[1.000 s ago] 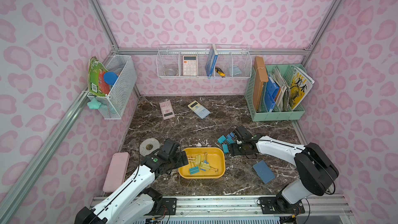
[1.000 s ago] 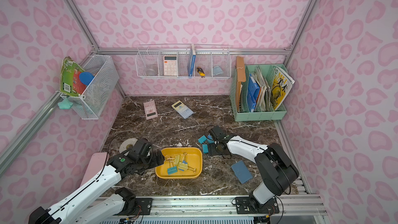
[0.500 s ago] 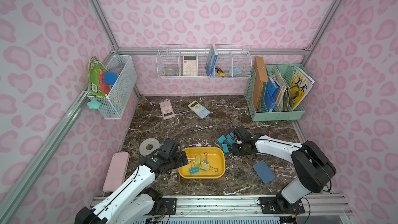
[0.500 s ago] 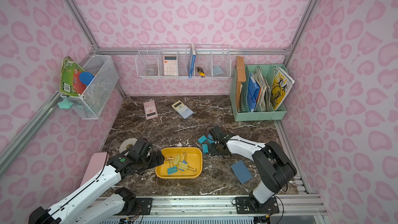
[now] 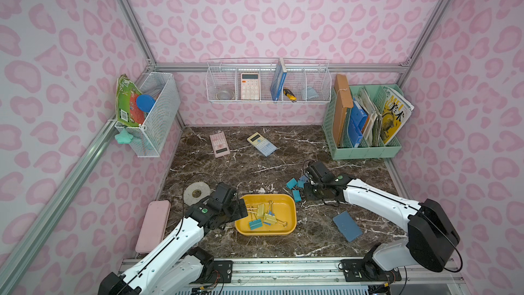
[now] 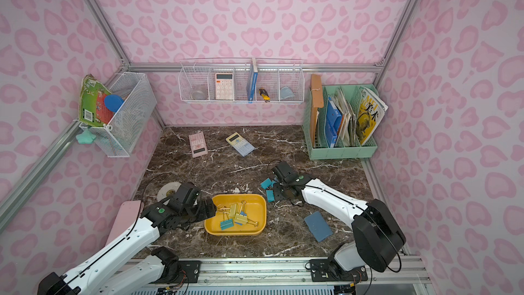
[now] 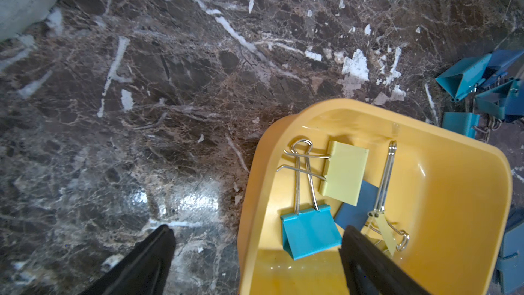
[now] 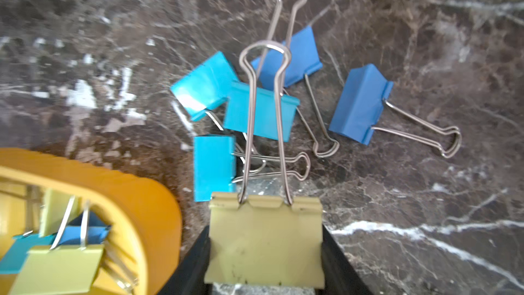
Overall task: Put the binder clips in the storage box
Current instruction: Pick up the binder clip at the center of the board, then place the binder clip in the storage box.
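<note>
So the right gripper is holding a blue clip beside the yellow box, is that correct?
Not quite: the clip in the right gripper is pale yellow, not blue, as the right wrist view shows; it is beside the box.

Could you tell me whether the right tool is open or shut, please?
Shut: the right tool clamps a pale yellow binder clip by its sides.
</note>
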Robot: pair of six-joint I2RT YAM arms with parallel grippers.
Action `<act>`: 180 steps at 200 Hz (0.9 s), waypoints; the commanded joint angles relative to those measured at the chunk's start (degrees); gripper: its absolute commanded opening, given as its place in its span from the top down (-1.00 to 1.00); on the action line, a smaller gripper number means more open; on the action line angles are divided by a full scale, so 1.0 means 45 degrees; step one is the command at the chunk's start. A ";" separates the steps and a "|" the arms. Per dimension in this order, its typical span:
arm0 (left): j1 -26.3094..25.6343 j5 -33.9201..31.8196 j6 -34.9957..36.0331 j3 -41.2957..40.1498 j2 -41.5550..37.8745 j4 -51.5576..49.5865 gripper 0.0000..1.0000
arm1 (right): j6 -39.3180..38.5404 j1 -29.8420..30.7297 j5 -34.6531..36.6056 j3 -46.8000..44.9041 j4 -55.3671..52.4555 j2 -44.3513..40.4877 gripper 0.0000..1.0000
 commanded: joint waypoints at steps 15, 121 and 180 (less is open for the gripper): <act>0.0014 -0.0064 0.0128 0.0111 0.0050 -0.0063 -0.90 | 0.0630 0.1312 -0.0278 0.0967 -0.0876 -0.0201 0.13; 0.0013 -0.0117 0.0108 0.0107 -0.0027 -0.0102 -0.90 | 0.1973 0.5002 -0.3041 0.3118 0.1272 0.3083 0.11; 0.0014 -0.0117 0.0108 0.0111 0.0014 -0.0102 -0.90 | 0.2328 0.4959 -0.3183 0.2805 0.1543 0.3250 -0.40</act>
